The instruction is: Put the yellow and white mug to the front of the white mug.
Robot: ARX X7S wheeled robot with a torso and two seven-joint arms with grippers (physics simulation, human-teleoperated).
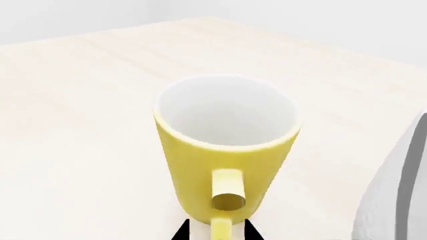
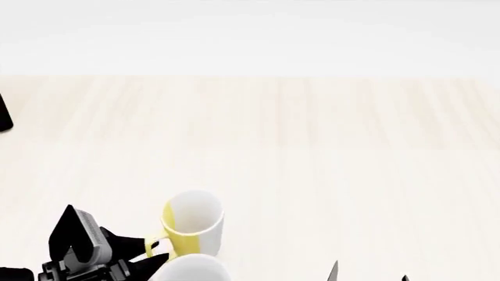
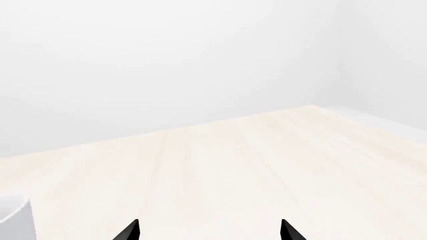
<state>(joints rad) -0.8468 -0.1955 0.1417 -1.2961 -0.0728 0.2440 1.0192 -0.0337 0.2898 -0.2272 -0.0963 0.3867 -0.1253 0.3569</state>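
Note:
The yellow and white mug [image 2: 191, 227] stands upright on the wooden table, just beyond the white mug [image 2: 191, 270], whose rim shows at the bottom edge of the head view. In the left wrist view the yellow and white mug [image 1: 225, 145] fills the middle with its yellow handle facing the camera. My left gripper [image 1: 215, 234] straddles that handle, its jaws narrowed with a small gap on each side. The white mug shows at that view's edge [image 1: 400, 190]. My right gripper [image 3: 209, 231] is wide open and empty over bare table; in the head view [image 2: 369, 275] only its tips show.
The light wooden table [image 2: 312, 146] stretches far ahead and to the right. A dark object [image 2: 4, 114] sits at the far left edge. A white object [image 3: 13, 220], probably the white mug, shows at the edge of the right wrist view.

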